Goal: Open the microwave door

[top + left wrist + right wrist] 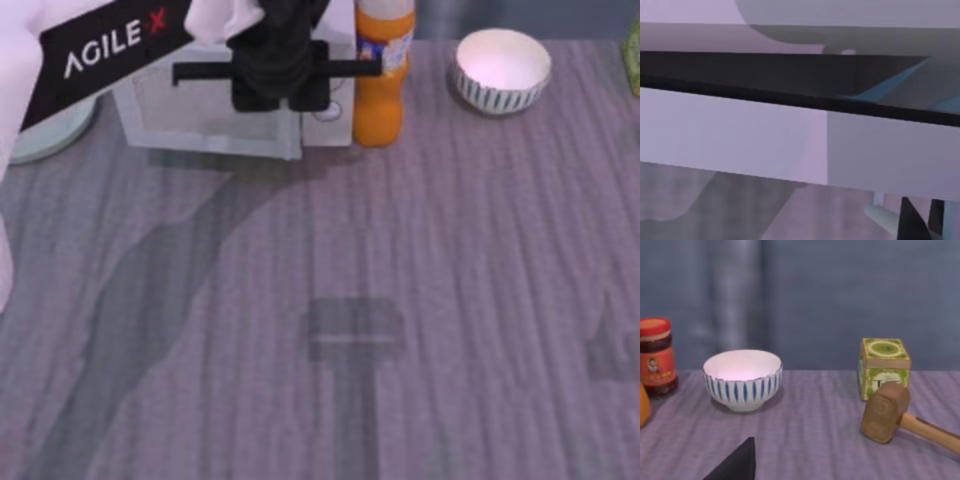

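Microwave [215, 120] sitting at the table's [400, 300] far edge, left of centre, mostly hidden under the left arm [100, 45]. Microwave door [200, 115] with its grey mesh window facing down the table; left wrist view showing a dark gap along its edge, so it is looking slightly ajar. Left gripper [282, 85] hanging over the door's right end near the knob panel; cannot tell if its fingers are open or closed. Orange bottle [381, 70] standing just right of the microwave. Striped bowl [501, 68] sitting further right. Right gripper showing only a dark tip in its wrist view, state unclear, facing the bowl, a red-lidded jar [656, 357], a green box [883, 367] and a wooden mallet [887, 412].
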Robot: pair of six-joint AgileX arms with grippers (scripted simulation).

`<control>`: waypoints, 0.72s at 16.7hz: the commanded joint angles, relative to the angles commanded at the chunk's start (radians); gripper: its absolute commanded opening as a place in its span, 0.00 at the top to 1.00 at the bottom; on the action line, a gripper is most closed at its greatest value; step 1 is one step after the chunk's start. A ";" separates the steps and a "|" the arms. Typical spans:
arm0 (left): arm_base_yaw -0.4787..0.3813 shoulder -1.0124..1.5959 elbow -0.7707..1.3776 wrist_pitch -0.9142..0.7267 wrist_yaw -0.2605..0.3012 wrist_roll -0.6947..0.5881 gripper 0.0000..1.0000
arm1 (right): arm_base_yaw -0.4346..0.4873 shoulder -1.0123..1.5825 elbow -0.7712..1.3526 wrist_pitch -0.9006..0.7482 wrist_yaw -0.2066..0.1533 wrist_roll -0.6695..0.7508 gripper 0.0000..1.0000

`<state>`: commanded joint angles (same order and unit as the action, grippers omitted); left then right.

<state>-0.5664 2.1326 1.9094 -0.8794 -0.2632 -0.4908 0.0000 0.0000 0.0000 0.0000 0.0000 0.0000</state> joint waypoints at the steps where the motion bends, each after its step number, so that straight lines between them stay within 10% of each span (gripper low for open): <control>1: 0.002 -0.013 -0.023 0.009 0.005 0.014 1.00 | 0.000 0.000 0.000 0.000 0.000 0.000 0.00; 12: 0.010 -0.066 -0.103 0.050 0.027 0.068 1.00 | 0.000 0.000 0.000 0.000 0.000 0.000 0.00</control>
<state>-0.5564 2.0670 1.8061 -0.8295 -0.2362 -0.4224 0.0000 0.0000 0.0000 0.0000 0.0000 0.0000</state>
